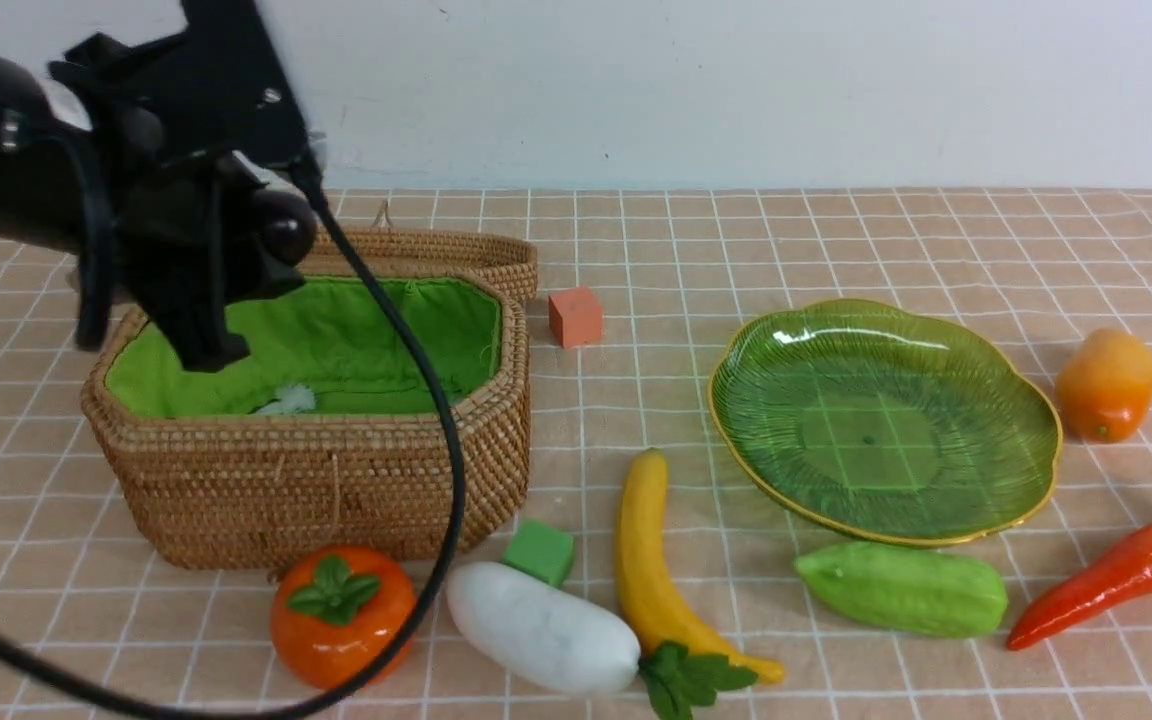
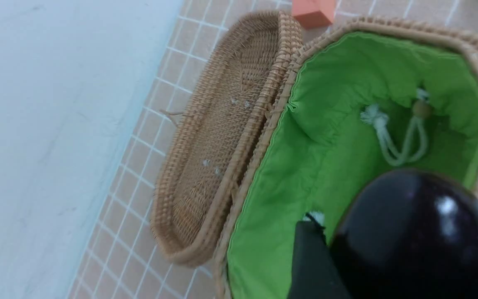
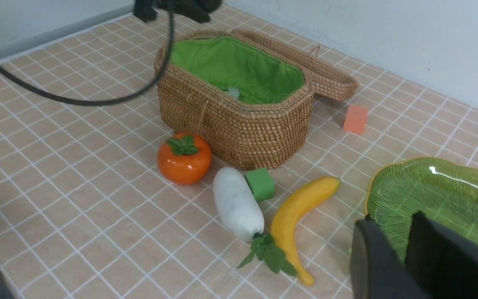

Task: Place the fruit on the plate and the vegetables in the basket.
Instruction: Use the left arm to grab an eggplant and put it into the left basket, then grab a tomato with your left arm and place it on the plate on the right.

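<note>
The left end effector (image 1: 236, 300) hangs over the open wicker basket (image 1: 336, 480), its jaws clamped on the dark purple eggplant (image 1: 286, 225), which is held in the air above the green lining near the basket's left end. Inside the basket I see only the white drawstring of the lining. The lid (image 1: 456, 255) lies tipped back behind the basket. An orange cube (image 1: 575, 316) sits just to the right of the lid on the checked surface (image 1: 836, 250). In front of the basket are the persimmon (image 1: 336, 615), the white radish (image 1: 536, 625) with a small green cube (image 1: 539, 552) touching its blunt end, and the banana (image 1: 641, 560) just beside the radish. The green glass plate (image 1: 886, 420) stands to the right with nothing on it. The light green gourd (image 1: 901, 590) lies close against its front rim, the carrot (image 1: 1106, 585) is near its right front, and the mango (image 1: 1106, 385) is just off its right edge. The right end effector (image 3: 405, 232) shows only in its own wrist view, raised near the plate, its jaws a little apart and holding nothing.
</note>
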{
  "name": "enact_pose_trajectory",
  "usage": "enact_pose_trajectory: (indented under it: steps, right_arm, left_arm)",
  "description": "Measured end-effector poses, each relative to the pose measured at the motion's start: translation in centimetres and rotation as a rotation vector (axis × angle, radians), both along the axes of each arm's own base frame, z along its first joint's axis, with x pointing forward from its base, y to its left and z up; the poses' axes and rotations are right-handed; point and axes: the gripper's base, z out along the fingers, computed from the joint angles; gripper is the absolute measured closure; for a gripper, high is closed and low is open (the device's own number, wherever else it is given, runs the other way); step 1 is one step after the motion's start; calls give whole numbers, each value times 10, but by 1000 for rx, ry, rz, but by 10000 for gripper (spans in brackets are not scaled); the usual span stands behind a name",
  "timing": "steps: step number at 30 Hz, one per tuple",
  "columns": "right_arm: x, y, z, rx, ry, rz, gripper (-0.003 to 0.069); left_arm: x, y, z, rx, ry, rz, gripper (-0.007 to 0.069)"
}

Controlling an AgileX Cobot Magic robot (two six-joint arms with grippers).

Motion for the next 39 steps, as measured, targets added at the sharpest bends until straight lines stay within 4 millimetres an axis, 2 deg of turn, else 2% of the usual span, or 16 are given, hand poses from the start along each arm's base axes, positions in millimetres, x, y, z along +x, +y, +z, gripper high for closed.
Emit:
enact_pose_trajectory:
  steps: [3,5,6,8,10,15,17,19,20,22,23,25,26,31,35,39]
  right_arm:
    - [0,0,0,8,4,3,508]
    - [0,0,0,18,12,-1,508]
    - [0,0,0,19,13,-1,508]
    - [0,0,0,31,25,-7,508]
    - [0,0,0,36,30,-10,508]
    - [0,0,0,40,35,-12,508]
    - [0,0,0,40,35,-13,510]
    - [0,0,0,40,35,-13,513]
    - [0,0,0,41,36,-14,513]
    - [0,0,0,41,36,-14,513]
    - [0,0,0,40,37,-13,513]
    - [0,0,0,39,39,-12,513]
    - [-1,0,-1,36,43,-10,513]
    - [-1,0,-1,33,48,-8,513]
    - [-1,0,-1,32,52,-6,513]
    - [-1,1,-2,31,54,-5,513]
  left_arm:
    - [22,-5,-24,15,20,0,220]
    - [33,-7,-39,39,31,-3,162]
    - [33,-7,-39,38,29,-2,153]
    - [36,-7,-43,49,31,-4,30]
    - [35,-7,-40,41,27,1,-24]
    - [19,-6,-26,-141,112,129,-5]
    - [8,-6,-15,-280,158,223,64]
    - [-9,-9,-2,-403,215,310,214]
    - [-12,-9,1,-411,214,314,231]
    - [-37,-22,6,-416,262,311,459]
    - [-54,-29,4,-375,295,294,559]
    - [-68,-35,-3,-342,330,287,611]
    - [-87,-45,-19,-300,399,304,638]
    - [-126,-59,-71,-157,461,410,624]
    - [-132,-71,-95,-94,379,367,487]
    - [-125,-82,-114,-45,346,320,232]
